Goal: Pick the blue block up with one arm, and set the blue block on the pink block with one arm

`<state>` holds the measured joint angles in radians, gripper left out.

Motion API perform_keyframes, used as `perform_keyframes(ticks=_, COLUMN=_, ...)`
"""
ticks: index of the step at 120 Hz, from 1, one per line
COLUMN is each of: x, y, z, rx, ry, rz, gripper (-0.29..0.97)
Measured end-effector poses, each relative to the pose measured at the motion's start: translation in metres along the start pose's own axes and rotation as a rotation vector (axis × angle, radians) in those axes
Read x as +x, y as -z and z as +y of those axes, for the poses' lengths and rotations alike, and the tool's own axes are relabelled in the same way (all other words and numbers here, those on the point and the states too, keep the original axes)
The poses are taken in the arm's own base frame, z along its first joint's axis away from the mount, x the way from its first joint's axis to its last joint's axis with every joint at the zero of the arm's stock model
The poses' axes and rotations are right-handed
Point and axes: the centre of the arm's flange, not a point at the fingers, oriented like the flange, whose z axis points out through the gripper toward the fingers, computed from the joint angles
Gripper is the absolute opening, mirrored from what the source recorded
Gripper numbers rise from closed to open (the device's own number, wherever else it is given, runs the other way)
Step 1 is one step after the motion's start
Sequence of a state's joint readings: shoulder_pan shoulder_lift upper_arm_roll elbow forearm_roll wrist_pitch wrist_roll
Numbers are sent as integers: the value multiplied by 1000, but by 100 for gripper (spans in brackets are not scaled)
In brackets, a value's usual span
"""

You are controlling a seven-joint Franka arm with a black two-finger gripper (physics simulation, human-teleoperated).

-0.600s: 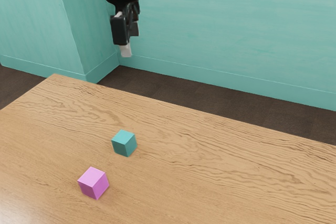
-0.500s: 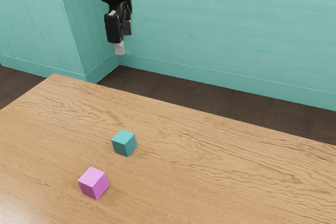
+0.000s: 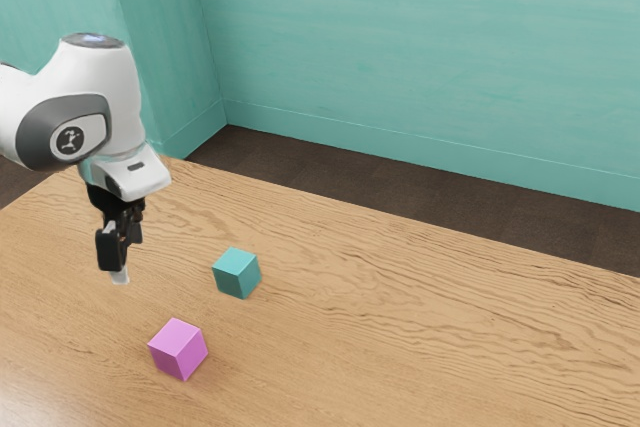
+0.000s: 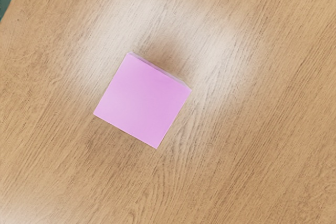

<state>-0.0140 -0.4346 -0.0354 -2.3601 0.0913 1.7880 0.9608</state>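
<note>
The blue block [image 3: 236, 272], teal in colour, sits on the wooden table [image 3: 420, 327], left of the middle in the exterior view. The pink block [image 3: 178, 348] lies nearer the front edge, a little to the exterior view's left of the blue one, and the two are apart. My gripper [image 3: 119, 275] hangs above the table, to the exterior view's left of both blocks, holding nothing. In the wrist view the pink block [image 4: 143, 99] lies almost straight under my hand, and a corner of the blue block [image 4: 2, 6] shows at the picture's edge.
Teal walls [image 3: 420, 37] and a dark floor strip [image 3: 420, 187] lie beyond the table's far edge. A wall corner [image 3: 165, 47] juts out behind the arm. Bare wood stretches to the exterior view's right of the blocks.
My arm has swung from high near the back wall down and toward the exterior view's left, to just above the table near the pink block. Neither block has moved.
</note>
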Motion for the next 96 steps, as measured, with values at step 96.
perform_keyframes(ticks=96, x=92, y=-122, z=-183, rx=21, ry=-288, rz=164, gripper=68)
